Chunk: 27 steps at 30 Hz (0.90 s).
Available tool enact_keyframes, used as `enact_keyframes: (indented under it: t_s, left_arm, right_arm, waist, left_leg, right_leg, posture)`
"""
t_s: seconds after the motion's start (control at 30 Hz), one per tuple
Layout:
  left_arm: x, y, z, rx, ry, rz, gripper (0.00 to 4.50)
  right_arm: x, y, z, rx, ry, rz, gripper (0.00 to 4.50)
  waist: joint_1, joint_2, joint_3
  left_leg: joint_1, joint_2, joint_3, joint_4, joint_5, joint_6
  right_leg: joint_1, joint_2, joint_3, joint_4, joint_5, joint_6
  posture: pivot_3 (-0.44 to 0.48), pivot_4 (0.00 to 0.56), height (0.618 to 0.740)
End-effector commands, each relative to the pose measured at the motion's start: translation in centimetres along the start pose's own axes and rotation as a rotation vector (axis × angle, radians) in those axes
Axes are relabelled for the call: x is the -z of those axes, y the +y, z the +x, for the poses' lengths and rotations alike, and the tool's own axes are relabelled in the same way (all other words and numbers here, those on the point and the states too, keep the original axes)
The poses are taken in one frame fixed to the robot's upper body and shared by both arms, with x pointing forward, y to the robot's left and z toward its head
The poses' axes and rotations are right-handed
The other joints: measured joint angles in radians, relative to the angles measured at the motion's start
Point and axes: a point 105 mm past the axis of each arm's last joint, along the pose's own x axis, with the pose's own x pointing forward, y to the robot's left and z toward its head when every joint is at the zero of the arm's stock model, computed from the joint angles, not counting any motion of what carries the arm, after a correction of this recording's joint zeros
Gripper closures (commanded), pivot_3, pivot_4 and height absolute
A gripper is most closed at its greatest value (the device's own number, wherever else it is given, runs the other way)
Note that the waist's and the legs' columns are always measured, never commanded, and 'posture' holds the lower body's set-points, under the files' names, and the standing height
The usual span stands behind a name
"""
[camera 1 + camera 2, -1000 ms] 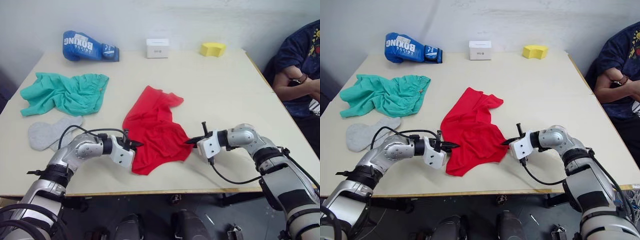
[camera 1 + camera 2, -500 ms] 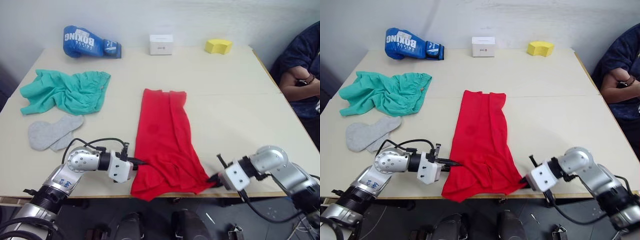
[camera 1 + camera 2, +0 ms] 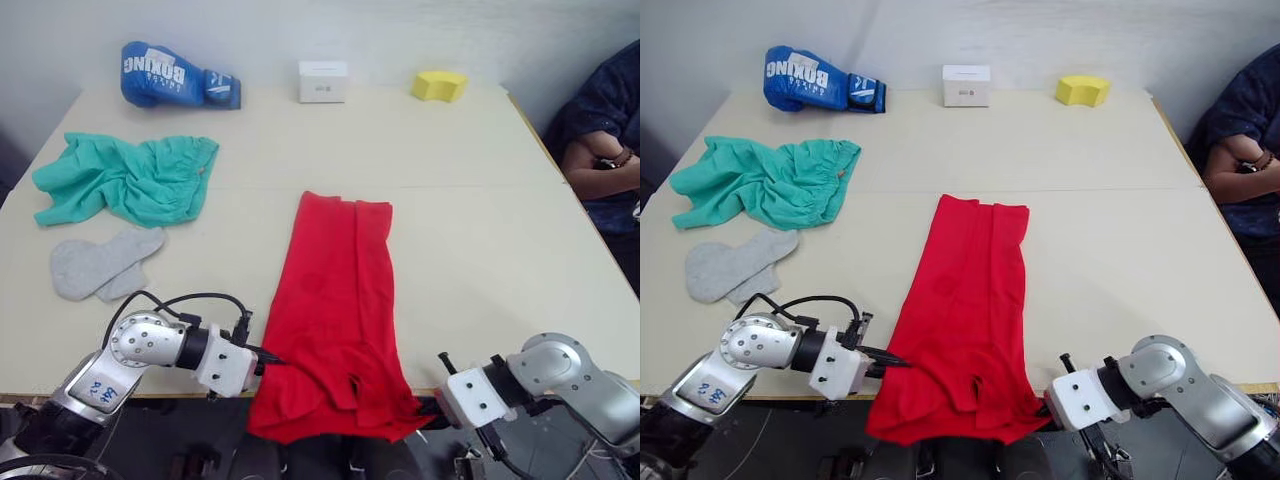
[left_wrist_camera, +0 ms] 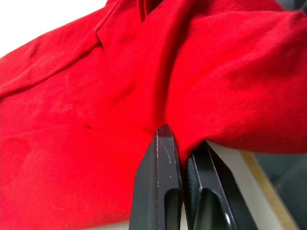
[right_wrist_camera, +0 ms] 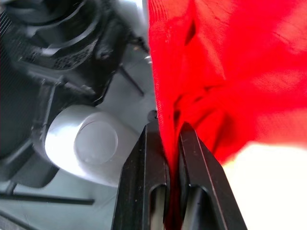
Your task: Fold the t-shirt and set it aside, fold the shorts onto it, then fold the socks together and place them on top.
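Both tools pinch t-shirt hem; shorts, socks lie apart.

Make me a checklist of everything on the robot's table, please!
Surface: beige table, seam across its middle.
Job's things: red t-shirt stretched long, near end hanging over the front edge; teal shorts crumpled, far left; grey socks overlapping, near the shorts.
Clutter: blue boxing glove, white box, yellow sponge along the far edge.
Grippers: left gripper and right gripper each pinch t-shirt cloth.
Cables: black cable loops over the left wrist.
Surroundings: seated person at the right; pale wall behind.
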Motion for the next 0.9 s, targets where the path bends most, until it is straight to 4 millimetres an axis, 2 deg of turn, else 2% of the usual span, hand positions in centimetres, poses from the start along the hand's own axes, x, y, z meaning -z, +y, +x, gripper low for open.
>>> enact_keyframes:
  t_s: [0.03,0.07,0.13,0.2,0.27,0.33,0.37,0.43,0.5,0.57,0.67,0.77,0.9]
  left_arm:
    - [-0.8,3.1,-1.7,-0.095,-0.04,-0.046,4.48]
    - [-0.9,4.0,-1.9,-0.121,-0.062,-0.075,4.48]
    - [-1.3,7.4,-2.8,-0.206,-0.124,-0.148,4.48]
    - [-1.5,9.5,-3.3,-0.234,-0.144,-0.177,4.48]
    - [-1.1,12.8,-3.8,-0.309,-0.163,-0.214,4.48]
    - [-0.9,15.7,-4.2,-0.372,-0.199,-0.278,4.48]
    - [-0.8,16.3,-4.3,-0.381,-0.21,-0.297,4.48]
    - [0.3,18.4,-4.4,-0.435,-0.227,-0.389,4.48]
    - [1.7,19.5,-4.0,-0.465,-0.221,-0.481,4.48]
    - [3.0,20.2,-3.4,-0.505,-0.208,-0.54,4.48]
    - [4.3,20.9,-2.4,-0.556,-0.207,-0.617,4.48]
    - [4.9,21.2,-1.4,-0.578,-0.196,-0.63,4.48]
    - [5.3,21.9,-1.1,-0.635,-0.191,-0.659,4.48]
  right_arm:
    - [-1.5,-3.9,-3.9,0.164,-0.029,0.027,4.5]
    - [-1.9,-4.8,-4.6,0.187,-0.035,0.03,4.5]
    - [-3.0,-7.5,-6.9,0.265,-0.051,0.029,4.5]
    - [-3.7,-9.3,-8.2,0.312,-0.068,0.02,4.5]
    - [-4.1,-12.4,-9.4,0.394,-0.062,-0.024,4.5]
    - [-4.3,-15.3,-10.2,0.468,-0.041,-0.059,4.5]
    - [-4.2,-16.1,-10.3,0.481,-0.035,-0.066,4.5]
    - [-3.5,-18.8,-10.6,0.558,-0.002,-0.113,4.5]
    - [-2.8,-20.9,-10.5,0.622,0.014,-0.123,4.5]
    - [-2.1,-22.1,-10.0,0.645,0.06,-0.15,4.5]
    - [-1.9,-23.7,-9.3,0.69,0.068,-0.167,4.5]
    - [-1.8,-24.8,-8.7,0.749,0.066,-0.166,4.5]
    - [-1.7,-25.6,-8.7,0.815,0.085,-0.186,4.5]
  waist:
    - [-0.001,-0.001,0.006]
    - [-0.001,-0.001,0.007]
    - [-0.002,-0.002,0.008]
    - [-0.001,-0.003,0.009]
    - [-0.001,-0.002,0.009]
    - [-0.004,-0.003,0.009]
    - [-0.005,-0.003,0.009]
    - [-0.004,-0.003,0.009]
    - [-0.004,-0.004,0.009]
    - [-0.005,-0.004,0.009]
    - [-0.007,-0.004,0.01]
    - [-0.011,-0.004,0.01]
    - [-0.013,-0.004,0.01]
  left_leg:
    - [0.0,0.0,0.0,0.002,0.0,0.0]
    - [-0.001,0.0,0.0,0.004,0.001,0.001]
    - [-0.001,0.0,0.0,0.005,0.001,0.002]
    - [-0.003,0.0,0.0,0.007,0.004,0.004]
    - [-0.004,0.0,-0.001,0.009,0.004,0.004]
    - [-0.005,0.0,0.0,0.012,0.004,0.004]
    - [-0.009,0.0,0.0,0.014,0.004,0.004]
    - [-0.014,0.0,0.003,0.017,0.008,-0.002]
    - [-0.015,0.001,0.009,0.017,0.009,-0.002]
    - [-0.016,0.0,0.012,0.017,0.009,-0.002]
    - [-0.017,0.002,0.015,0.019,0.008,-0.002]
    - [-0.018,0.004,0.017,0.019,0.008,-0.003]
    - [-0.018,0.006,0.017,0.02,0.008,-0.004]
  right_leg:
    - [0.0,0.0,0.0,0.001,0.0,0.001]
    - [0.0,0.0,0.0,0.002,0.001,0.001]
    - [0.0,0.0,0.0,0.002,0.003,0.0]
    - [-0.002,0.0,0.0,0.004,0.004,0.0]
    - [-0.002,0.0,0.0,0.005,0.005,0.0]
    - [-0.003,0.001,-0.001,0.007,0.005,0.001]
    - [-0.007,0.002,-0.001,0.008,0.006,0.002]
    - [-0.012,0.004,0.0,0.011,0.007,0.004]
    - [-0.017,0.006,-0.001,0.012,0.006,0.005]
    - [-0.02,0.012,0.001,0.013,0.006,0.006]
    - [-0.023,0.012,0.005,0.012,0.006,0.006]
    - [-0.024,0.012,0.007,0.013,0.006,0.006]
    - [-0.025,0.012,0.009,0.016,0.006,0.006]
  posture:
    - [0.0,0.15,0.74]
    - [0.0,0.15,0.74]
    - [0.0,0.15,0.74]
    - [0.0,0.15,0.74]
    - [0.0,0.15,0.74]
    - [0.0,0.15,0.74]
    - [0.0,0.15,0.74]
    - [0.0,0.15,0.74]
    - [0.0,0.15,0.74]
    - [0.0,0.15,0.74]
    - [0.0,0.15,0.74]
    - [0.0,0.15,0.74]
    - [0.0,0.15,0.74]
